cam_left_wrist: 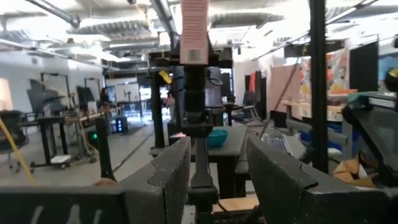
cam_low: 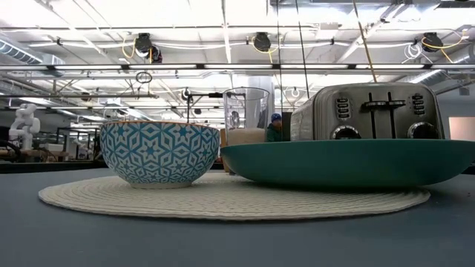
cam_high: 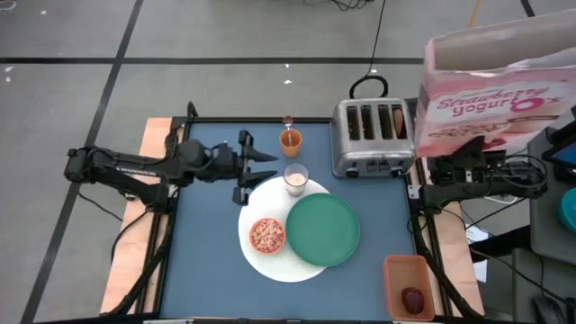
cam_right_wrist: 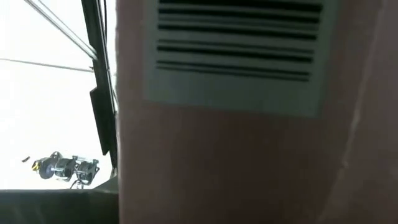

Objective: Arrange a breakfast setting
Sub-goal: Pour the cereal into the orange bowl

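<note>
Tabletop — milk glass (cam_high: 295, 178) just beside left pincer (cam_high: 261, 176).

Brushed metal toaster (cam_low: 369, 113), woven mat (cam_low: 234, 196), glossy green plate (cam_low: 349, 162).

A large white round mat (cam_high: 270, 255) lies flat at lower centre of the overhead frame. On its left sits a small bowl (cam_high: 267, 235) of cereal; a green plate (cam_high: 323, 229) overlaps its right. A milk glass (cam_high: 295, 179) stands at its top edge, an orange cup (cam_high: 290, 140) above. A dark red fruit (cam_high: 412, 299) rests lower right.

right hand behind cereal box (cam_high: 490, 94)
</note>
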`<state>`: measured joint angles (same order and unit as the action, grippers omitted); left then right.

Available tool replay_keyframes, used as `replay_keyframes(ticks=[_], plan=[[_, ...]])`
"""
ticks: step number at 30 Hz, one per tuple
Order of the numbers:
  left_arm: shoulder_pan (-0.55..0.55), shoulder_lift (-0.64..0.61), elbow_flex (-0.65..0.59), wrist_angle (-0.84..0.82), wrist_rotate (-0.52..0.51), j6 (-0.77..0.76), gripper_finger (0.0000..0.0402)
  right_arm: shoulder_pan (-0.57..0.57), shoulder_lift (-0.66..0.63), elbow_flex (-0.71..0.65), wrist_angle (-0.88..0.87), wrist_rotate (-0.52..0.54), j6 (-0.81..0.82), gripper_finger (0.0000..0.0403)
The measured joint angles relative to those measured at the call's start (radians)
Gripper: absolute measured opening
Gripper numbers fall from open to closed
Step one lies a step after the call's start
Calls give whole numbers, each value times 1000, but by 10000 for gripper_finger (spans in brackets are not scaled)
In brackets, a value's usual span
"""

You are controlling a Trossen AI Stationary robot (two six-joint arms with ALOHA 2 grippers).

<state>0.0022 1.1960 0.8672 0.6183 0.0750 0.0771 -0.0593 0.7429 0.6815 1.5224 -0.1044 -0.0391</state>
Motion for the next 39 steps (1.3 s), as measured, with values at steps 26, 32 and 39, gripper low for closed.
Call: replay_keyframes(ticks=[26,32,39], plan=[[135,125,156,64,-42,-128,185,0,3,0,-92,0,-28,219],[137,124,156,52,-75,-138,267,0,4,0,-92,0,-28,219],[141,124,156,49,-76,-133,365,0,5,0,-104,0,-29,219]])
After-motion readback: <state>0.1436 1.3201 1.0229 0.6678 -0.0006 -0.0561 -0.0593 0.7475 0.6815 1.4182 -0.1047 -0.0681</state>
